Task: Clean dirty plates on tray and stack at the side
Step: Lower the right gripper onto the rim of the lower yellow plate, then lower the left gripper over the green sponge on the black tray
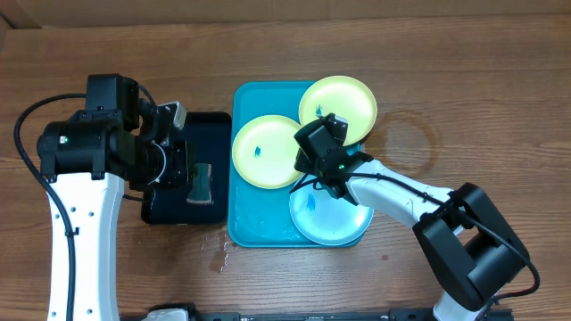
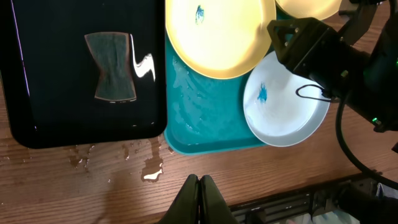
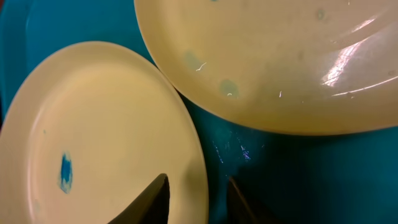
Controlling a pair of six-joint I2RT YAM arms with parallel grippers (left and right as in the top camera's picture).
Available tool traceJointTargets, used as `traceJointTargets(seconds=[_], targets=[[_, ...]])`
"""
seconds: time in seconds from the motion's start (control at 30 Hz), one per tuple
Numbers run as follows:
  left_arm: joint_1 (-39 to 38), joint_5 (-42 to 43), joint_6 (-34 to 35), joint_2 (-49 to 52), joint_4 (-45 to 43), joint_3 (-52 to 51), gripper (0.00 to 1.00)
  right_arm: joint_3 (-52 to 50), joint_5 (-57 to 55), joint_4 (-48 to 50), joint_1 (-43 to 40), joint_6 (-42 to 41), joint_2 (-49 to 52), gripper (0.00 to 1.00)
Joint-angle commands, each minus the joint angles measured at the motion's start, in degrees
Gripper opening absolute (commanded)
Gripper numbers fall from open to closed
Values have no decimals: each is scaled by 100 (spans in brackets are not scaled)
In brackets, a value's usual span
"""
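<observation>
Wooden table point(image 1: 107, 53) carries a turquoise tray point(image 1: 259, 225) at centre and a black tray point(image 1: 210, 125) just beside it on the left. A sponge point(image 2: 112, 67) lies flat in the black tray. Water drops point(image 2: 152, 173) sit on the wood near the trays' front edges.

All three plates are on the turquoise tray:
- Left yellow plate point(image 1: 259, 152): flat in the tray, blue smudge near its centre.
- Far yellow plate point(image 1: 343, 100): overhangs the tray's rear right corner and meets the left plate's edge.
- Blue plate point(image 1: 330, 223): front right corner, blue smudge, partly hidden by the right arm.

Right gripper point(image 3: 198, 180): jaws parted, straddling the left yellow plate's right rim, one finger over the plate and one over the tray floor; not clamped.

Left gripper point(image 2: 199, 180): fingers pressed together, holding nothing, above the black tray.
</observation>
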State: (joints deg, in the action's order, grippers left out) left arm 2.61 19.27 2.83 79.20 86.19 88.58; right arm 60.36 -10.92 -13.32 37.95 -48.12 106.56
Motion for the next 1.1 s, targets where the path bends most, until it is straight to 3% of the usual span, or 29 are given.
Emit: traceJointTargets(seconds=[0.0,0.07,0.37,0.57,0.83,1.07], targets=[[-7,-39,59,20,15,-46,4,-31,-61,39,2,-33,24,24],[-7,-39,59,20,13,-46,4,-31,-61,-2,2,-33,24,17],[-7,-39,59,20,13,-46,4,-31,72,-94,2,-33,24,19],[-7,-42,59,20,11,-46,4,-28,68,-177,2,-31,24,11],[-9,-181,61,20,7,-46,4,-28,66,-122,2,13,24,21],[-7,-192,59,20,-87,-48,5,-31,66,-63,2,168,24,17]])
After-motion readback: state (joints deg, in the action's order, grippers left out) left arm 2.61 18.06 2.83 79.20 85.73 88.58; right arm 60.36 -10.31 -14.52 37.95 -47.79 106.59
